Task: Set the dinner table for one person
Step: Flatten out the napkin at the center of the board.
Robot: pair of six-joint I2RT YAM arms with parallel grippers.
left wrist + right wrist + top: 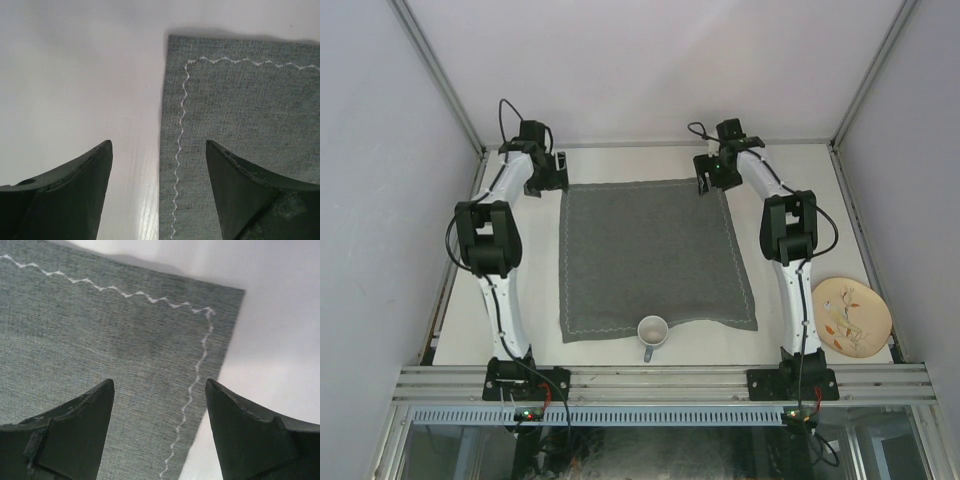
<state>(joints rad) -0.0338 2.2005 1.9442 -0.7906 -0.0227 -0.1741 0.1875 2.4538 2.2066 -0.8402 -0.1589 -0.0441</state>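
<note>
Dinner table — cloth, mug, plate

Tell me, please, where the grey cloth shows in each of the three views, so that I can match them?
Top view: the cloth lies flat in the middle of the table.
Left wrist: it fills the right half, one corner at upper centre.
Right wrist: it fills the left and centre, one corner at upper right.
Shared landmark: the white zigzag stitching just inside the cloth's edge.

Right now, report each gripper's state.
Left gripper: open, empty, straddling the grey cloth edge.
Right gripper: open, empty, over that cloth's corner.
</note>
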